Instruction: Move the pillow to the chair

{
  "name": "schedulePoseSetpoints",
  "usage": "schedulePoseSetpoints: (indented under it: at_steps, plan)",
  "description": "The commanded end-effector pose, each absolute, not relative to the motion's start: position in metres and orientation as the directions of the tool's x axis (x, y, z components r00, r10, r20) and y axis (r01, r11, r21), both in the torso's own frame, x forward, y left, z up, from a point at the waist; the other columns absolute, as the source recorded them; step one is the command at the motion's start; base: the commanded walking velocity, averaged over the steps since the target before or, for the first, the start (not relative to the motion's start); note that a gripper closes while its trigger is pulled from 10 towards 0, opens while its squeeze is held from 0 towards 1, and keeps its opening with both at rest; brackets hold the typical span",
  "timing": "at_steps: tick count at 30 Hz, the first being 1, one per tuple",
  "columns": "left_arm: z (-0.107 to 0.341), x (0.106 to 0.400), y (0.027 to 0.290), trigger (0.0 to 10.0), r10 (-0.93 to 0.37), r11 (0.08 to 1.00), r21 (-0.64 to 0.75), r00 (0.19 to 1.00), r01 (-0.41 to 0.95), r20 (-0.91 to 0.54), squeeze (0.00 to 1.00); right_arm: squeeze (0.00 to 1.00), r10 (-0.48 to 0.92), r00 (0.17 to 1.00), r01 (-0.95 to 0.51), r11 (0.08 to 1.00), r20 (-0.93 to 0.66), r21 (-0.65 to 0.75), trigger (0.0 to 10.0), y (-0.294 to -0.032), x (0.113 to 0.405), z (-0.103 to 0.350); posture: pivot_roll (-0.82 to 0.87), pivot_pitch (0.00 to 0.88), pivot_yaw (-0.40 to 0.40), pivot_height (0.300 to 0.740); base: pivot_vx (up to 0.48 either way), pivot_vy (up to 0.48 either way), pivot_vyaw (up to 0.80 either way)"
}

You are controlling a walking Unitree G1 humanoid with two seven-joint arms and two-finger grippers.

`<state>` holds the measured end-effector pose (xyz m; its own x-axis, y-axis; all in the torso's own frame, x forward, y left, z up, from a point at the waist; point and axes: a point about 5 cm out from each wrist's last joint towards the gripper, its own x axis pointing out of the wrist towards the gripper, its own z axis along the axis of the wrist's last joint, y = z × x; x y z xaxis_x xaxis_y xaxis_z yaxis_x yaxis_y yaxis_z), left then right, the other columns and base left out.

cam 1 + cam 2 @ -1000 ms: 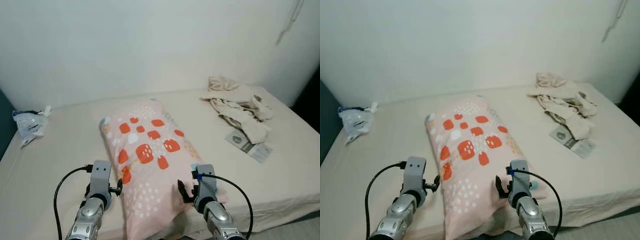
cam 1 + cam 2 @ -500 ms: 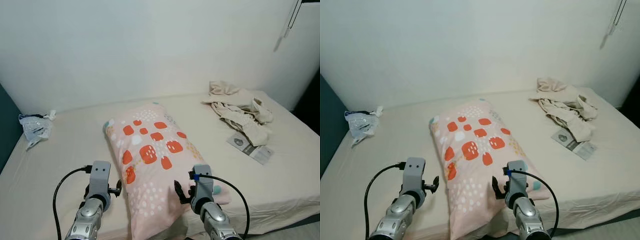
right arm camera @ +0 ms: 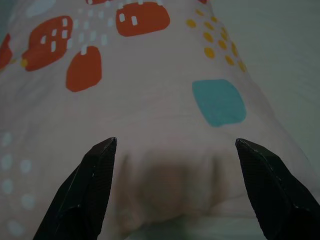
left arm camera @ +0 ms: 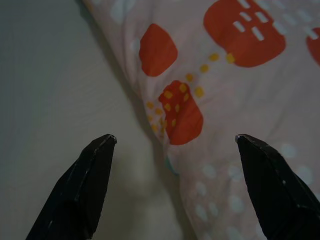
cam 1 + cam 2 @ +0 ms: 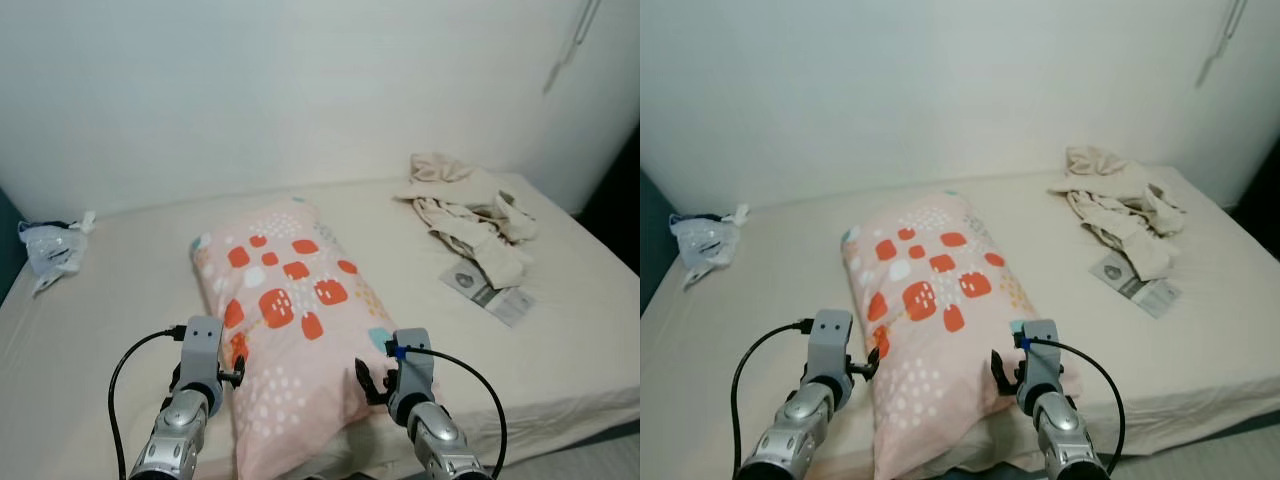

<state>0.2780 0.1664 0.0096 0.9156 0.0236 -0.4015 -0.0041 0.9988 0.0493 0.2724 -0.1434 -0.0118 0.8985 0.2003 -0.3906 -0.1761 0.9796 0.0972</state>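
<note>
Left eye view has the pillow (image 5: 285, 340), pink with orange, white and teal patches, lying lengthwise on the bed (image 5: 110, 290), its near end at the front edge of the mattress. The left end effector (image 5: 232, 372) sits at the pillow's left side near that end, and in its wrist view the two black fingers (image 4: 80, 187) stand wide apart, straddling the seam where pillow meets sheet. The right end effector (image 5: 368, 385) is at the pillow's near right corner, fingers (image 3: 87, 192) likewise spread apart over the fabric beside a teal square. Farther off, crumpled beige clothes (image 5: 465, 215) lie at the bed's far right with a printed paper (image 5: 488, 290) just beside them, and a plastic bag (image 5: 48, 250) rests at the far left against the white wall (image 5: 300, 90).
</note>
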Motion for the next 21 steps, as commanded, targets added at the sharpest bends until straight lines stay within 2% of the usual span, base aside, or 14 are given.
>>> schedulePoseSetpoints:
  at_steps: [1, 4, 17, 21]
  plan:
    - [0.0027, 0.2730, 0.1721, 10.0, 0.046, 0.998, 0.060, 0.896, -0.022, -0.441, 0.00, 0.00, 0.228, 0.882, -0.206, 0.974, -0.412, 0.097, 10.0, -0.1365, 0.2703, -0.0148, 0.00, 0.038, 0.010, 0.740, 0.000, 0.000, 0.00]
    - [0.0017, 0.2724, 0.1731, 10.0, 0.058, 0.998, 0.060, 0.892, -0.035, -0.449, 0.00, 0.00, 0.249, 0.875, -0.230, 0.969, -0.416, 0.096, 10.0, -0.1343, 0.2701, -0.0151, 0.00, 0.038, 0.010, 0.740, 0.000, 0.000, 0.00]
    - [0.0027, 0.2745, 0.1715, 10.0, 0.042, 0.999, 0.050, 0.890, -0.021, -0.454, 0.00, 0.00, 0.271, 0.873, -0.241, 0.963, -0.405, 0.123, 10.0, -0.1317, 0.2689, -0.0149, -0.01, 0.040, 0.021, 0.740, 0.000, 0.000, 0.79]
    - [0.0038, 0.2756, 0.1710, 10.0, 0.043, 0.999, 0.049, 0.892, -0.023, -0.449, 0.00, 0.00, 0.269, 0.874, -0.234, 0.963, -0.404, 0.135, 10.0, -0.1321, 0.2694, -0.0145, -0.01, 0.039, 0.022, 0.740, 0.000, 0.000, 0.00]
